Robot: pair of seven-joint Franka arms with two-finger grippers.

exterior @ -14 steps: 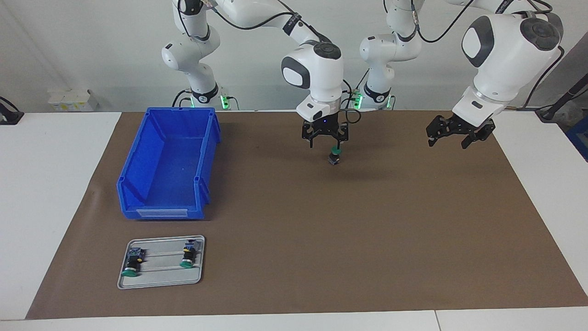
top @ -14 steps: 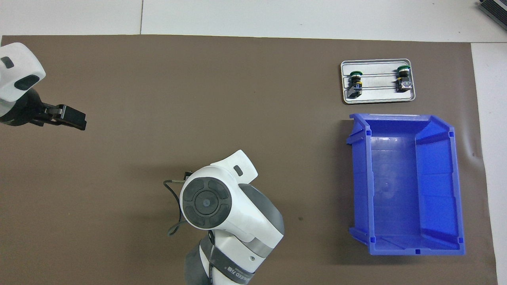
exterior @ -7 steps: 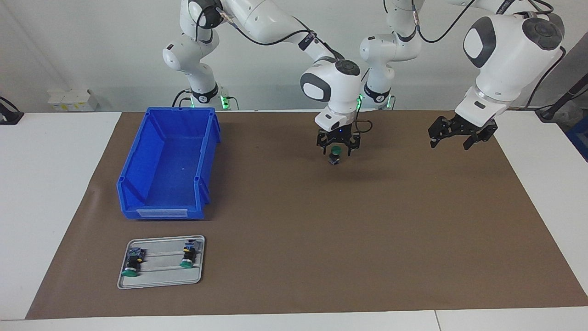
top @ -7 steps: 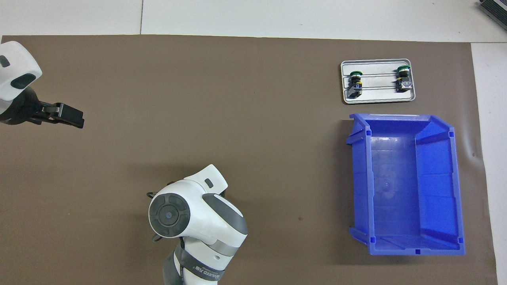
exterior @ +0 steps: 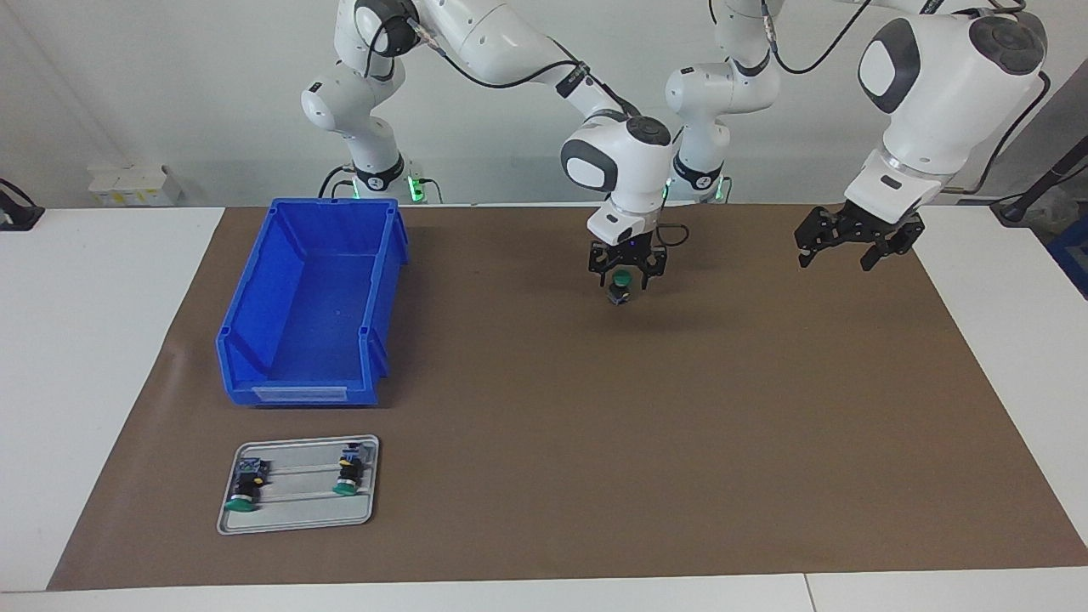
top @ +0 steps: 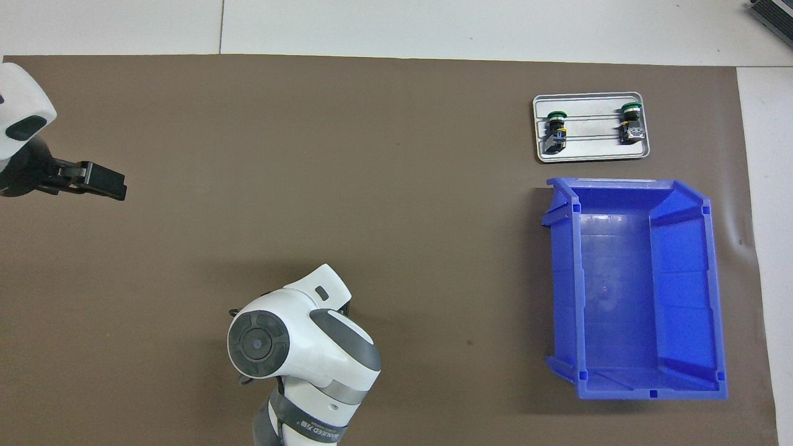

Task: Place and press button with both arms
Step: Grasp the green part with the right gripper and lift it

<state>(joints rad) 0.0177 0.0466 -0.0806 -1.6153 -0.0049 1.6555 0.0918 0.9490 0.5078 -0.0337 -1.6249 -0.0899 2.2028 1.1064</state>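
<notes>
The button stands upright on the brown mat, green cap up, near the robots at the table's middle. My right gripper is low over it, right at the green cap. In the overhead view the right arm's wrist hides both the gripper and the button. My left gripper hangs open and empty above the mat toward the left arm's end; it also shows in the overhead view.
A grey tray holds two near-identical buttons lying down, farthest from the robots at the right arm's end; the tray also shows overhead. An empty blue bin sits nearer to the robots than the tray.
My right gripper has shifted toward the left arm's end and down, from beside the button to right over its cap. The button has stayed put. The left gripper has drifted slightly outward.
</notes>
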